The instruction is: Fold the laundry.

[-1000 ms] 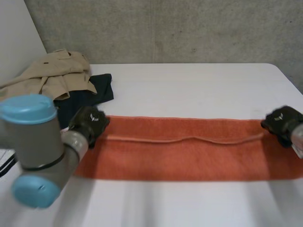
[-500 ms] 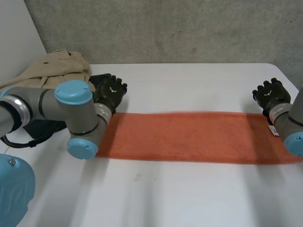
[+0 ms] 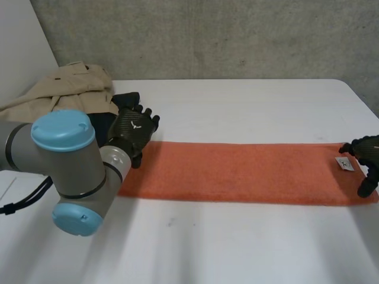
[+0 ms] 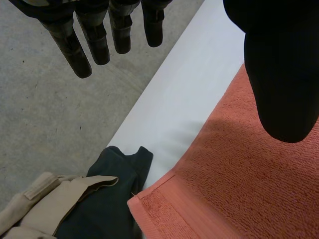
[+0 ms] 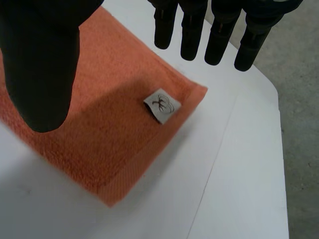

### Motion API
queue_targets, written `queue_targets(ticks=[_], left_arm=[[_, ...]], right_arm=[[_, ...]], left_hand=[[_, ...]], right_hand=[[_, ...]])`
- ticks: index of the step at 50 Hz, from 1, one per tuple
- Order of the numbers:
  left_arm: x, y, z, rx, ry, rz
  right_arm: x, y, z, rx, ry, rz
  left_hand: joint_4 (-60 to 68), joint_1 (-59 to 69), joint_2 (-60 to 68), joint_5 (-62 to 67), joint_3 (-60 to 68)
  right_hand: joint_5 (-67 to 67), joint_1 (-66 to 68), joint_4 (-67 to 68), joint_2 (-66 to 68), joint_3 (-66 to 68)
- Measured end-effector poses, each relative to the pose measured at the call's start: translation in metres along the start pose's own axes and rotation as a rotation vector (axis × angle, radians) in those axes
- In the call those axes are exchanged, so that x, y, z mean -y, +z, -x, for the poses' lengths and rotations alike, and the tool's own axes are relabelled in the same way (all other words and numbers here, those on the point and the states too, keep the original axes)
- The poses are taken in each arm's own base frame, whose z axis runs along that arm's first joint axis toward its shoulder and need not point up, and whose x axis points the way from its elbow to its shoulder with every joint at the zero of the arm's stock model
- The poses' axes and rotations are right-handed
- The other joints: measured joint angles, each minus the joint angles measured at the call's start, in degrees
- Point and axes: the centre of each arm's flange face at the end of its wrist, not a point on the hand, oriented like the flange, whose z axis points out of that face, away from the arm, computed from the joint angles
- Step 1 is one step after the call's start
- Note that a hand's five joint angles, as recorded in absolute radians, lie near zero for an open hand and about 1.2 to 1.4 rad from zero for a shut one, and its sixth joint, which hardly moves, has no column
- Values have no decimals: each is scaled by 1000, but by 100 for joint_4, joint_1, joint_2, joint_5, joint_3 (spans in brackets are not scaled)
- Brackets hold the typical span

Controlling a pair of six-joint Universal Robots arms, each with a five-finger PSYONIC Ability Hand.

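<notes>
An orange towel (image 3: pixel 243 171) lies flat across the table as a long folded strip. My left hand (image 3: pixel 134 127) hovers above its left end with straight fingers (image 4: pixel 82 42) and thumb (image 4: pixel 281 74) spread, holding nothing; the towel's far left corner (image 4: pixel 149 206) lies under that hand. My right hand (image 3: pixel 368 160) hangs over the towel's right end, fingers (image 5: pixel 217 35) and thumb (image 5: pixel 42 59) apart and empty. A small white label (image 5: pixel 162 105) sits on the towel's right corner (image 5: pixel 184 99) below the fingertips.
A beige jacket (image 3: pixel 65 92) and a dark green garment (image 3: pixel 121 106) are heaped at the table's back left, just behind my left hand. The grey floor (image 5: pixel 299 74) drops away beyond the table's right edge (image 5: pixel 276 94). A concrete wall stands behind.
The towel's near half has been folded over to the far edge, leaving a narrower strip. Both hands let go of it and now hover open over its ends; the right moved nearer.
</notes>
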Motion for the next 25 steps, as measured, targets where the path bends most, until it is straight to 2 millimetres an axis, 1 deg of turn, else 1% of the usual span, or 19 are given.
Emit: queue_targets(ticks=[6,7,9,10,12,13,14,15,20,21,25], left_arm=[[0,2,0,12,-1,-16],[0,2,0,12,-1,-17],[0,2,0,14,-1,-20],[0,2,0,14,-1,-21],[1,2,-1,14,0,-22],[1,2,-1,14,0,-22],[1,2,-1,14,0,-22],[1,2,-1,14,0,-22],[4,-2,2,19,-1,-28],[6,-4,4,22,-1,-32],[12,-10,11,35,-3,-43]], right_arm=[[-19,14,4,-29,-13,-26],[-21,16,5,-31,-14,-27],[-26,22,7,-35,-17,-27],[-28,23,7,-36,-18,-27],[-31,28,6,-50,-26,-28],[-32,29,5,-58,-30,-28],[-32,29,5,-58,-30,-28],[-35,32,-2,-90,-43,-26],[-42,35,-31,-201,-98,1],[-44,34,-44,-244,-127,14],[-49,31,-75,-333,-191,56]], left_hand=[[0,0,0,0,0],[0,0,0,0,0],[0,0,0,0,0],[0,0,0,0,0],[0,0,0,0,0],[0,0,0,0,0],[0,0,0,0,0],[0,0,0,0,0],[0,0,0,0,0],[0,0,0,0,0],[0,0,0,0,0]], right_hand=[[297,330,306,236,301],[479,503,496,434,481],[1717,1831,1769,1841,1774],[2133,2273,2189,2290,2196],[4072,4313,4139,4299,4140],[4452,4614,4548,4704,4546],[4452,4614,4548,4704,4546],[4673,4649,4836,4902,4808],[4675,4649,4921,4903,4870],[4675,4649,4923,4903,4870],[4675,4649,4925,4903,4870]])
